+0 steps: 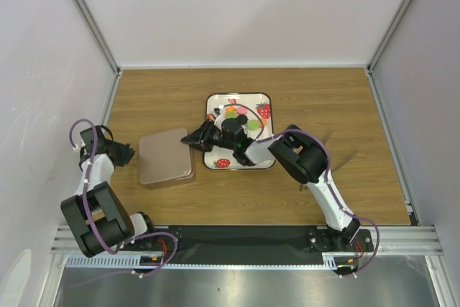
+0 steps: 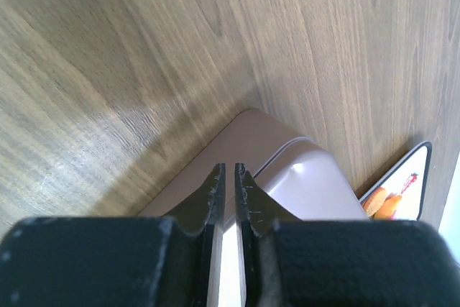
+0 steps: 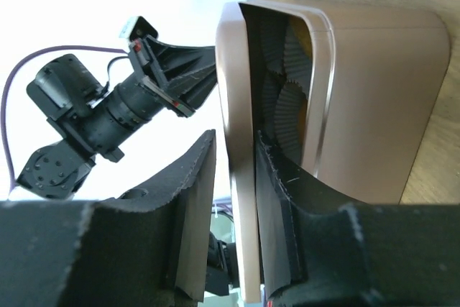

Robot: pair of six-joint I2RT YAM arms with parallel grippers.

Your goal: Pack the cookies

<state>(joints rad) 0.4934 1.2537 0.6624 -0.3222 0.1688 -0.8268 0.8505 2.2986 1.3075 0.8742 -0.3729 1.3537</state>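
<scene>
The right gripper (image 3: 236, 138) stood slack astride the raised lid (image 3: 231, 70); unclamped between its fingers, it could fall shut.

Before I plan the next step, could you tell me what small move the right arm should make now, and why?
Probably let the lid down shut and draw the right gripper back. Its fingers straddle the lid's edge, the lid stands only partly raised off the box, and the cookies are already packed inside.
</scene>
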